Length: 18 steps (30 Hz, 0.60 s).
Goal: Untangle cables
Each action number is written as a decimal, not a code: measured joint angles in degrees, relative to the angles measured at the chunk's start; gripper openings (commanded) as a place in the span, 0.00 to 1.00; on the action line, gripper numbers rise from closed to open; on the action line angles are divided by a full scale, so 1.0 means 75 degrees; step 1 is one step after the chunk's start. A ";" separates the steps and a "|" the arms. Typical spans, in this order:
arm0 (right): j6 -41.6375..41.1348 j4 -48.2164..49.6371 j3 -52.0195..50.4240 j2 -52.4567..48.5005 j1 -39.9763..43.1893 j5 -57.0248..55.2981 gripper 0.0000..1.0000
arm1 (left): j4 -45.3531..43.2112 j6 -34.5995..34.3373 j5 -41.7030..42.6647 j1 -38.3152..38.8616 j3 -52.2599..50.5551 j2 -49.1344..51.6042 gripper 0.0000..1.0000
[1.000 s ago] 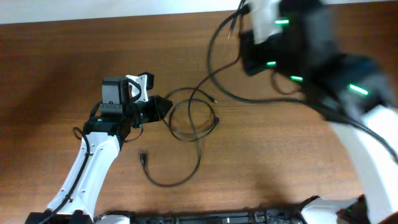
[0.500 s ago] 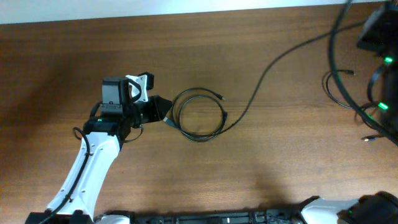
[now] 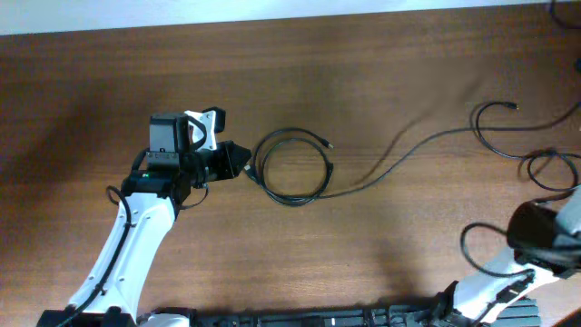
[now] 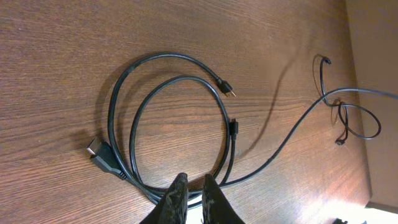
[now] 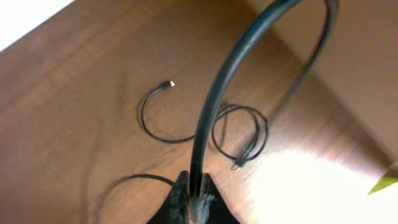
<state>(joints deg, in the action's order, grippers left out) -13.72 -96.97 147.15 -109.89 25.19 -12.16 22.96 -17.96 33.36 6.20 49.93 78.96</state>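
Note:
A black cable coil (image 3: 292, 168) lies at the table's middle, with a flat plug (image 4: 99, 152) at its left and a small plug (image 4: 229, 92) at its top. My left gripper (image 3: 240, 163) is shut above the coil's left edge, and in the left wrist view the fingertips (image 4: 194, 185) show over the strands. A long tail (image 3: 408, 150) runs from the coil off to the right. My right gripper (image 5: 196, 190) is shut on that thick black cable, which arcs up from the jaws. A thin cable (image 3: 508, 145) with small loops lies at the far right.
The right arm's base link (image 3: 540, 232) stands at the lower right corner, with its own wire looped beside it. The thin cable's loops (image 5: 239, 134) lie on the wood under the right gripper. The table's far edge (image 3: 272, 16) runs along the top.
My right arm swung from the upper middle out past the right edge, drawing a cable away from the tangle. The coil is now a neat loop with its tail stretched right. The left arm stayed still.

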 measured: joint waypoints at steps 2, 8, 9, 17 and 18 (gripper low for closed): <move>-0.0006 0.0003 -0.0423 -0.0189 0.0539 0.0720 1.00 | 0.0000 0.0003 0.0000 0.0000 0.0000 0.0000 0.10; 0.0525 -0.0003 -0.2055 -0.0187 0.0338 0.2999 0.95 | 0.0000 0.0003 0.0000 0.0000 0.0000 0.0000 0.09; 0.0688 0.0023 -0.2442 -0.0187 0.0079 0.3144 0.92 | 0.0000 0.0003 0.0000 0.0000 0.0000 0.0000 0.09; 0.1093 0.1562 -0.6723 -0.0259 -0.2157 0.3439 0.87 | 0.0029 0.0003 0.0000 0.0000 0.0000 0.0000 0.09; 0.1061 0.1836 -0.7082 -0.0242 -0.2369 0.3468 0.86 | 0.0038 0.0003 0.0003 0.0000 0.0000 0.0000 0.09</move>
<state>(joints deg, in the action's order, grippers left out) -5.76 -83.20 94.04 -111.70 7.42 13.85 23.24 -17.93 33.39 6.20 49.93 78.96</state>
